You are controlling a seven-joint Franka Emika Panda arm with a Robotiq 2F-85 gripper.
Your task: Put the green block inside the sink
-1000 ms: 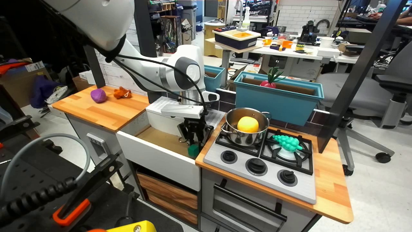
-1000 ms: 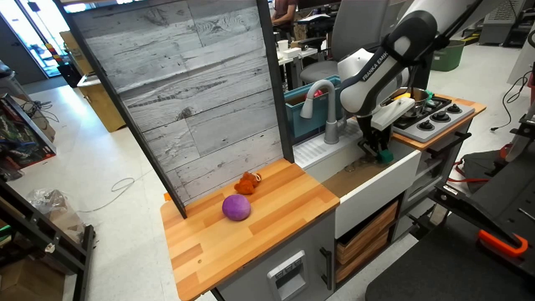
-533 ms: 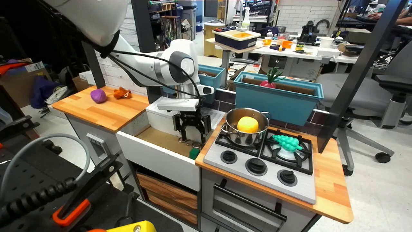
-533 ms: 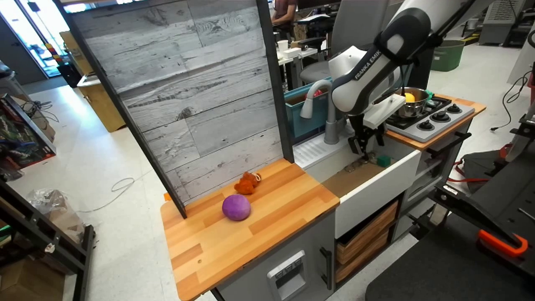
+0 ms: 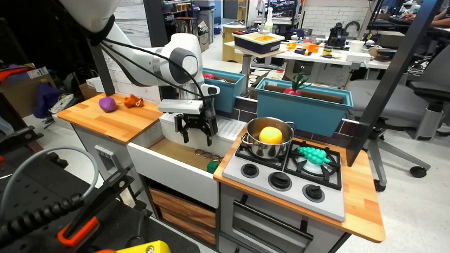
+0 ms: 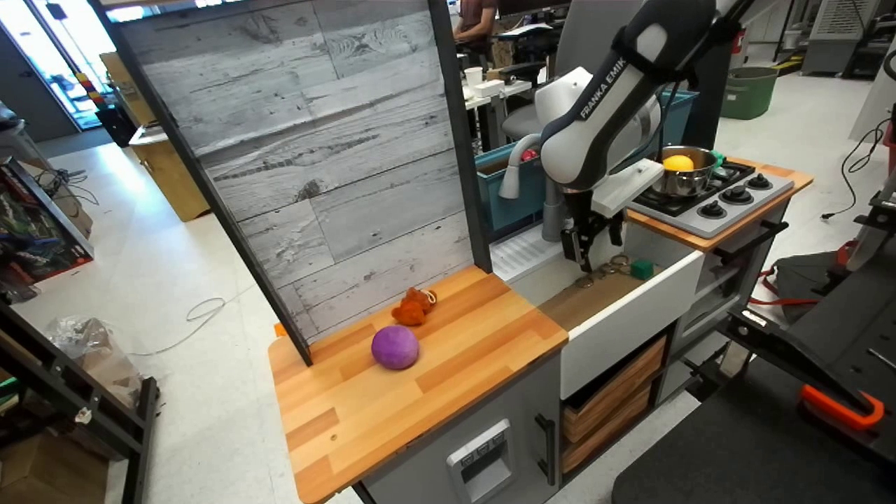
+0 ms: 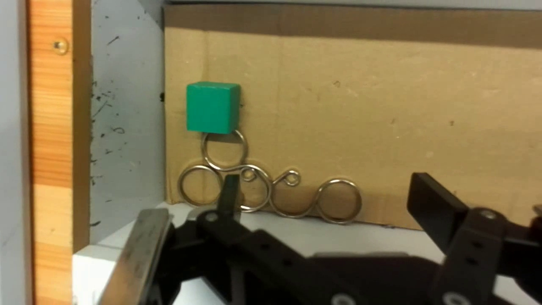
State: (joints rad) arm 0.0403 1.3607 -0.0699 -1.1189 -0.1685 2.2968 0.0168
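Note:
The green block (image 7: 209, 108) rests on the tan floor of the sink (image 5: 175, 175), near the end wall on the stove side. In the wrist view its lower edge overlaps a metal wire ring; whether it touches the wire I cannot tell. Both exterior views also show the block (image 6: 642, 269) inside the white basin. My gripper (image 5: 197, 142) hangs above the sink's back part, apart from the block and away from the stove. Its fingers (image 7: 436, 203) stand wide apart in the wrist view, with nothing between them.
Bent wire rings (image 7: 294, 216) lie along the sink's back edge. A grey faucet (image 6: 551, 217) rises behind the basin, close to the arm. Beside it are the stove with a steel pot (image 5: 265, 151) and, opposite, a wooden counter (image 6: 448, 392) with purple and orange toys.
The gripper has opened and let go of the green block, then risen and moved back and away from the stove. The block has stayed on the sink floor.

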